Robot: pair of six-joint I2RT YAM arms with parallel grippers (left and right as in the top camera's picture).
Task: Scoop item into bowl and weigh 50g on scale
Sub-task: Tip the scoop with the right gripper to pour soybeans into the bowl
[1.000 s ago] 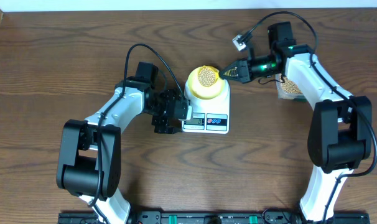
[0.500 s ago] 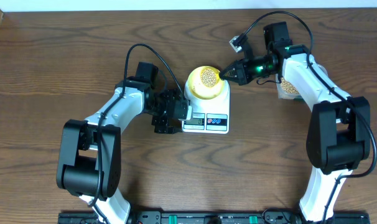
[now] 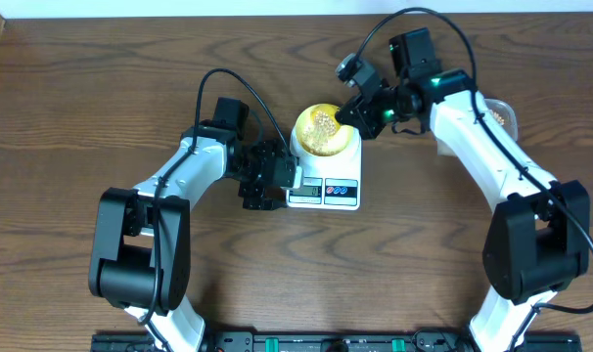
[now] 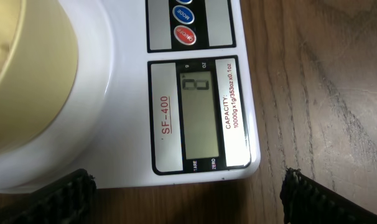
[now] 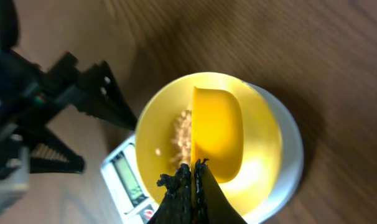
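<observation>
Overhead: pale yellow-green round bowl (image 3: 323,143) of small tan beans (image 3: 323,121) sits on the flat white kitchen scale (image 3: 353,156). Left wrist: left gripper (image 4: 188,186) gapes wide before that scale. Right wrist: right gripper (image 5: 191,183) clamps a yellow plastic scoop (image 5: 218,134) over the bowl. The beans look hard, light and rolly, so scoop them, don't pinch.

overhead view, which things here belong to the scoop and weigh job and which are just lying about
Job: beans, yellow bowl, white scale under it, yellow scoop in the shut right gripper, clear tub behind the right arm, open left gripper beside the scale.
Not the job: wooden table, black rail at its near edge.
</observation>
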